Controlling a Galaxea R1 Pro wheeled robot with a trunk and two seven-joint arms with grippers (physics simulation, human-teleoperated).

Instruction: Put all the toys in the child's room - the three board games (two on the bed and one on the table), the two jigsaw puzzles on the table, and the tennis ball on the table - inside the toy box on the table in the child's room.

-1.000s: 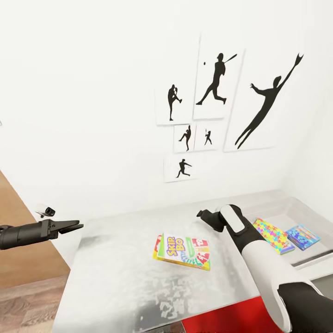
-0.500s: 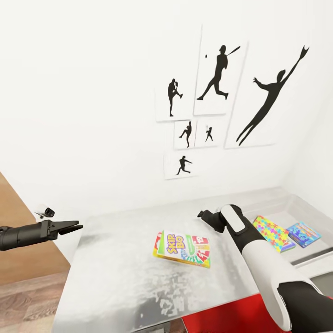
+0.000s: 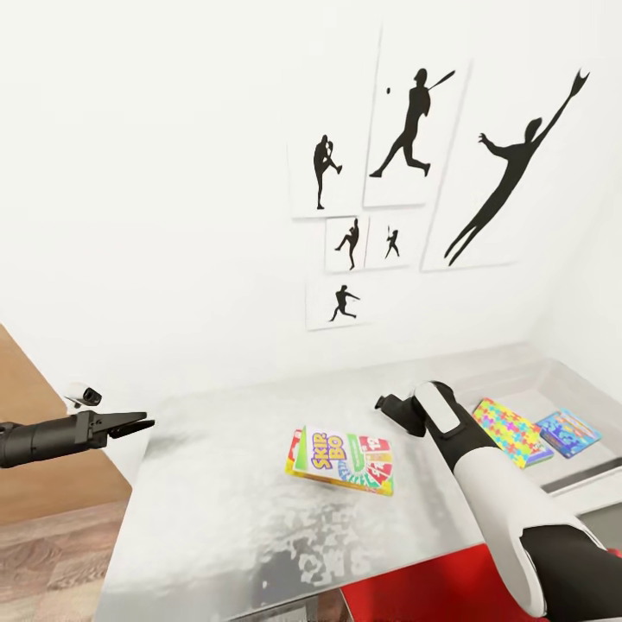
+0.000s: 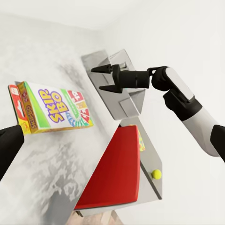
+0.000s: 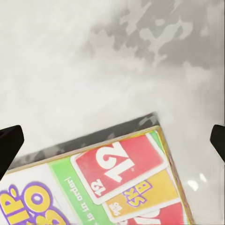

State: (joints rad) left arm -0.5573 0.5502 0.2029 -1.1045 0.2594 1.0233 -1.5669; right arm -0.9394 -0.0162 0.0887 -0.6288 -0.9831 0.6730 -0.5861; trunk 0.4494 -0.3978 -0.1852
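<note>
Above the flat yellow-green Skip-Bo game box (image 3: 339, 460), the black right gripper (image 4: 104, 78) is hovering with its two fingers spread apart and nothing between them — the left wrist view is showing the gap plainly. In the right wrist view the dark fingertips (image 5: 9, 143) are standing wide to either side of the box's red "12" card corner, with pale grey desk surface beyond it. The right arm's white forearm (image 3: 484, 466) is reaching across from the side of the Skip-Bo box that faces the bin.

Lying flat, that box is resting on the long pale grey desk top (image 3: 216, 510), roughly midway along it and clear of the grippers. Beyond the right arm from the box, the shallow light grey bin (image 3: 580, 393) is sitting on the desk, holding a bright mosaic puzzle sheet (image 3: 511, 432) and, just beside it, a small blue game box (image 3: 567, 433).

On the opposite side of the Skip-Bo box, well apart from it and off the desk's end, the black left gripper (image 3: 130, 424) is hanging over the wood plank floor (image 3: 43, 553) with its fingers spread wide apart and empty. Behind the box, black silhouette pictures of ball players (image 3: 415, 186) are hanging on the white wall.
</note>
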